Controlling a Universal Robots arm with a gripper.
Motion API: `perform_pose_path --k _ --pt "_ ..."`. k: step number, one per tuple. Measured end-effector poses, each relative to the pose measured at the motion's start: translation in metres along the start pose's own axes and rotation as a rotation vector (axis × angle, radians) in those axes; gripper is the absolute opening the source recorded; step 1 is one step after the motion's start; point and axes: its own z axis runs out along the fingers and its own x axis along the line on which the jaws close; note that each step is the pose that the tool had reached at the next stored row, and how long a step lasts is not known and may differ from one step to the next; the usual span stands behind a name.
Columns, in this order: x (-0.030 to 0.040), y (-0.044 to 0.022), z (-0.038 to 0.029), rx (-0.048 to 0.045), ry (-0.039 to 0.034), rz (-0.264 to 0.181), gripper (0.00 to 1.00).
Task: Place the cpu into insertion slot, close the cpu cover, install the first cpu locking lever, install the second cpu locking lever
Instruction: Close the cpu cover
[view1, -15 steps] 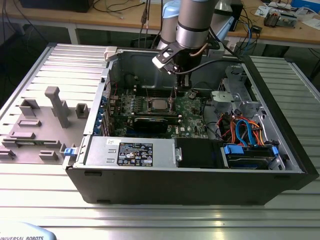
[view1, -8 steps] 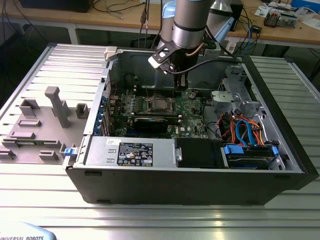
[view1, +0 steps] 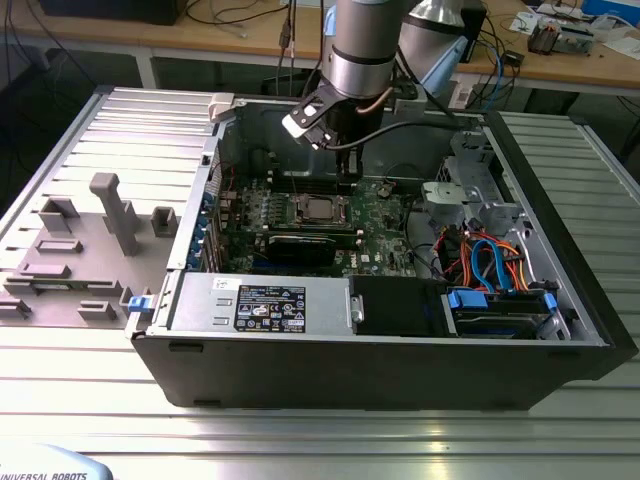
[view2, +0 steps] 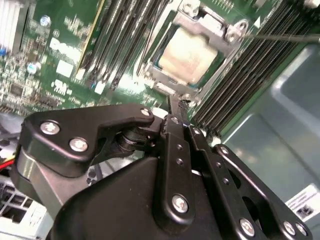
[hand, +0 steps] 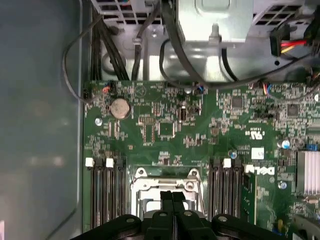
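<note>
The tool (view2: 176, 105), pinched together and apparently empty, hovers just beside the insertion slot (hand: 136, 187). In the exterior view the cpu (view1: 318, 209) lies at its seven o'clock, under the cpu cover (view1: 297, 209): light, stiff, fragile, best held by its edges.

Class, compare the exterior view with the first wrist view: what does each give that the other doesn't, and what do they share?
Exterior view: the whole open computer case, its power supply, the blue and orange cables and the grey fixture blocks beside it. First wrist view: a close look at the round coin battery. Both: the green circuit board, the closed cpu cover, and the gripper near it, fingers together.
</note>
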Motion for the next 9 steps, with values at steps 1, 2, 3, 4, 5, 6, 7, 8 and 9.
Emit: perform_pose_path --k 1,2,3,4,5,6,7,8,9 --pt "0.0000 -0.0059 0.0018 -0.0019 0.0000 0.000 0.11" --pt "0.0001 -0.0102 0.0031 -0.0031 0.0001 0.000 0.11" --pt "0.0001 -0.0130 0.0040 -0.0038 0.0002 0.000 0.11" --pt "0.0001 -0.0161 0.0053 -0.0045 0.0001 0.000 0.11" --pt "0.0001 -0.0182 0.0069 -0.0048 0.0001 0.000 0.11" --pt "0.0001 -0.0230 0.0114 -0.0053 0.0002 0.000 0.11" --pt "0.0001 -0.0263 0.0140 -0.0053 0.0001 0.000 0.11" --pt "0.0001 -0.0292 0.0162 -0.0054 0.0002 0.000 0.11" --pt "0.0001 -0.0315 0.0177 -0.0054 0.0001 0.000 0.11"
